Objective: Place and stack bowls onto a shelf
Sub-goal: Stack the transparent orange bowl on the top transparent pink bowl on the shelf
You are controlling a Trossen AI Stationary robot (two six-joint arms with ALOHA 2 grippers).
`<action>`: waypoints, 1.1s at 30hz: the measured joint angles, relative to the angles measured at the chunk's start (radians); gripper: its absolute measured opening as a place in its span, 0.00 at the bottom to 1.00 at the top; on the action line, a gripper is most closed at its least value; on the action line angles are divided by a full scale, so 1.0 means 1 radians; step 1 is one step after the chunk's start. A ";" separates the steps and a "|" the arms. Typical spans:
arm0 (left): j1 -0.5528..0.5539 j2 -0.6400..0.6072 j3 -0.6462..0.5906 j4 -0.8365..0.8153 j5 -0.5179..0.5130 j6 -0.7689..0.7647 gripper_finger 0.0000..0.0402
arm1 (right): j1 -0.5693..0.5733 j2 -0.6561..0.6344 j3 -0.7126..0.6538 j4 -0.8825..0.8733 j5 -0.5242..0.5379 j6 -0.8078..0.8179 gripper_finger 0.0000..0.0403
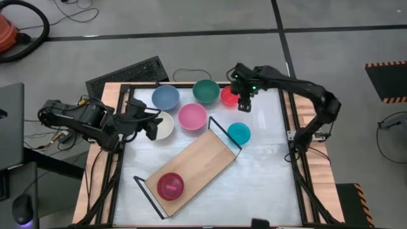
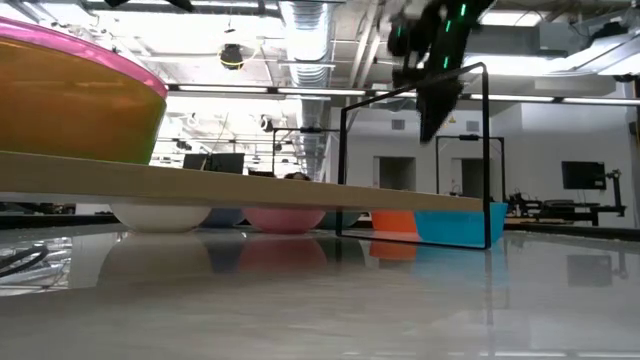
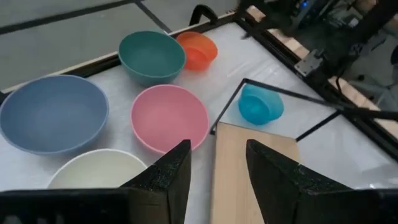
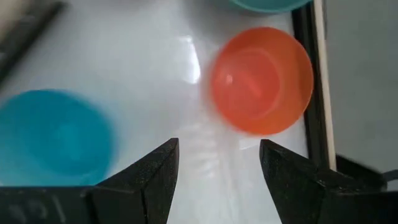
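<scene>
White bench [image 1: 267, 172] fills the middle of the high view, grey floor around it, a black floor mat partly cut by the bench's upper-left corner. Shelf [image 1: 194, 165] lies diagonally from lower left toward centre, wire frames at both short ends. Magenta bowl [image 1: 170, 185] sits on its lower-left end; in the low view this bowl is cropped at the upper left, looking pink over yellow. Along the top of the bench: blue bowl [image 1: 165, 97], teal bowl [image 1: 205, 91], red bowl [image 1: 229, 96] partly hidden by the right arm, pink bowl [image 1: 192, 116] below them. Cream bowl [image 1: 164, 125] is half covered by the left gripper [image 1: 151, 127]. Cyan bowl [image 1: 239, 133] sits just beside the shelf's upper-right wire frame. Lime green bowl not seen anywhere.

Left gripper hovers at centre left over the cream bowl, fingers [image 3: 168, 177] parted, nothing between them. Right gripper [image 1: 245, 105] hangs at top centre just beside the red bowl, fingers [image 4: 289, 177] spread wide, empty; bare bench shows between them.
</scene>
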 joint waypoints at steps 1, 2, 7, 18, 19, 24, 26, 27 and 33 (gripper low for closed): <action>0.000 0.005 0.000 0.000 0.001 0.011 0.34 | -0.014 0.018 -0.025 0.045 -0.001 -0.024 0.62; 0.000 0.008 0.000 0.000 0.002 0.021 0.34 | -0.025 0.034 -0.044 0.080 -0.007 -0.056 0.62; 0.000 0.018 0.000 -0.004 0.010 0.027 0.34 | -0.041 0.140 -0.070 0.148 -0.052 -0.228 0.62; 0.000 0.026 0.000 -0.010 0.008 0.018 0.34 | -0.039 0.337 -0.063 0.209 0.060 -0.292 0.61; 0.000 0.026 0.000 -0.010 0.012 0.018 0.34 | -0.041 0.342 -0.062 0.208 0.064 -0.295 0.59; 0.000 0.026 0.000 -0.010 0.007 0.022 0.34 | -0.040 0.339 -0.062 0.210 0.078 -0.295 0.33; 0.000 0.026 0.000 -0.009 -0.008 0.024 0.34 | -0.039 0.326 -0.062 0.200 0.081 -0.283 0.15; 0.000 0.026 0.000 -0.009 -0.016 0.024 0.34 | -0.039 0.322 -0.060 0.197 0.084 -0.278 0.08; 0.023 0.026 0.000 -0.003 -0.039 0.025 0.34 | -0.034 0.249 -0.029 0.135 0.093 -0.285 0.06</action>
